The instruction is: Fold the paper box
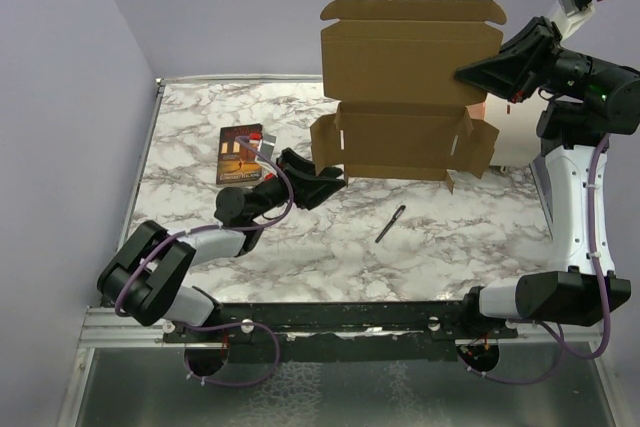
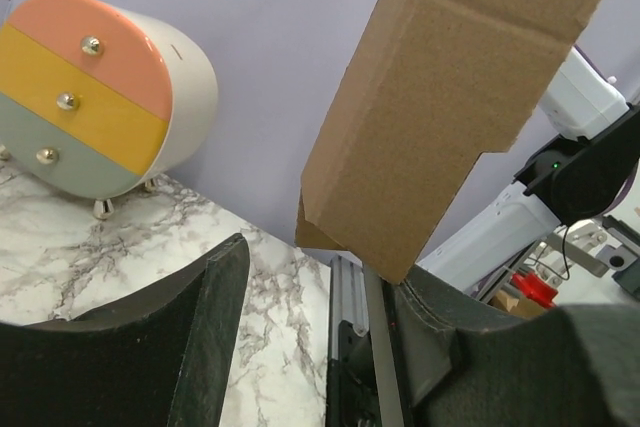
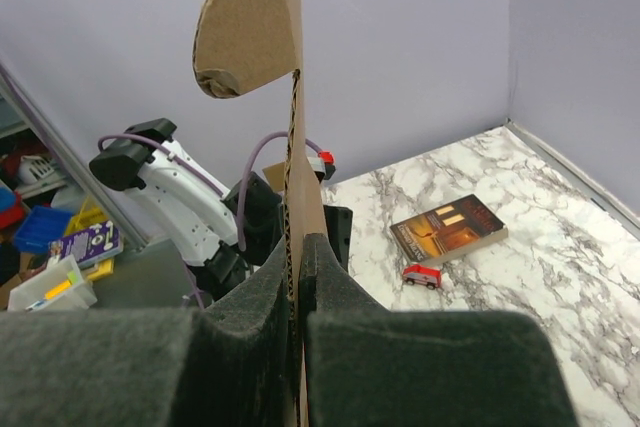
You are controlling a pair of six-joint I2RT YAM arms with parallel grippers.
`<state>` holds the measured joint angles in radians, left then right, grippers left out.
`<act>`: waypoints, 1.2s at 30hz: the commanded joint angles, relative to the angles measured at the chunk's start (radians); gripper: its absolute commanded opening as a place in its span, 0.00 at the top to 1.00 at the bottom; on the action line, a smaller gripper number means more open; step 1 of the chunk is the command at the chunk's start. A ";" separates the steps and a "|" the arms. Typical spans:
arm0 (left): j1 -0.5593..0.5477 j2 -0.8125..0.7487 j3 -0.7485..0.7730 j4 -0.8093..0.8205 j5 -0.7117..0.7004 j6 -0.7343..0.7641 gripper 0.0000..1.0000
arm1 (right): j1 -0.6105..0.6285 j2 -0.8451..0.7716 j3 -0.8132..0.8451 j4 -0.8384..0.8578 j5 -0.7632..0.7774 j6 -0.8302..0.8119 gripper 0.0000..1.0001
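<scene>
The paper box (image 1: 405, 87), a brown cardboard sheet with flaps partly folded, hangs upright in the air above the back of the table. My right gripper (image 1: 466, 75) is shut on its right edge. In the right wrist view the cardboard (image 3: 262, 27) runs edge-on between the gripper (image 3: 298, 269) pads. My left gripper (image 1: 333, 180) stands open just under the box's lower left flap. In the left wrist view a corner of the cardboard (image 2: 450, 97) comes down to the right finger (image 2: 445, 332) of the gripper (image 2: 320, 292). Nothing is clamped between those fingers.
On the marble table (image 1: 300, 247) lie a dark book (image 1: 239, 154), a small red toy car (image 3: 423, 276) beside it, and a black pen (image 1: 390, 224). A cream cylinder with coloured drawers (image 2: 100, 97) stands at the back right, behind the box. Purple walls enclose the table.
</scene>
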<state>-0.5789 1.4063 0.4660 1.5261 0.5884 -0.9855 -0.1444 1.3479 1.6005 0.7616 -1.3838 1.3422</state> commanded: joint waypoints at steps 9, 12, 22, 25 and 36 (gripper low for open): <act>-0.024 0.044 0.031 0.201 -0.063 -0.020 0.53 | -0.004 -0.025 -0.010 0.030 0.029 0.024 0.99; -0.024 0.056 0.027 0.251 -0.082 -0.037 0.53 | -0.004 -0.026 -0.010 0.029 0.030 0.025 0.99; -0.025 -0.008 -0.004 0.249 -0.103 0.027 0.56 | -0.004 -0.024 -0.007 0.028 0.034 0.027 0.99; -0.019 -0.033 -0.034 0.246 -0.088 0.061 0.55 | -0.004 -0.023 -0.003 0.027 0.034 0.026 0.99; 0.121 -0.250 -0.205 0.232 -0.044 0.173 0.42 | -0.012 -0.031 0.044 0.021 0.036 0.026 0.99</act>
<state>-0.5182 1.2488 0.2855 1.5326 0.5159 -0.8631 -0.1474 1.3472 1.5993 0.7643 -1.3815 1.3575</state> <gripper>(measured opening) 0.573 0.016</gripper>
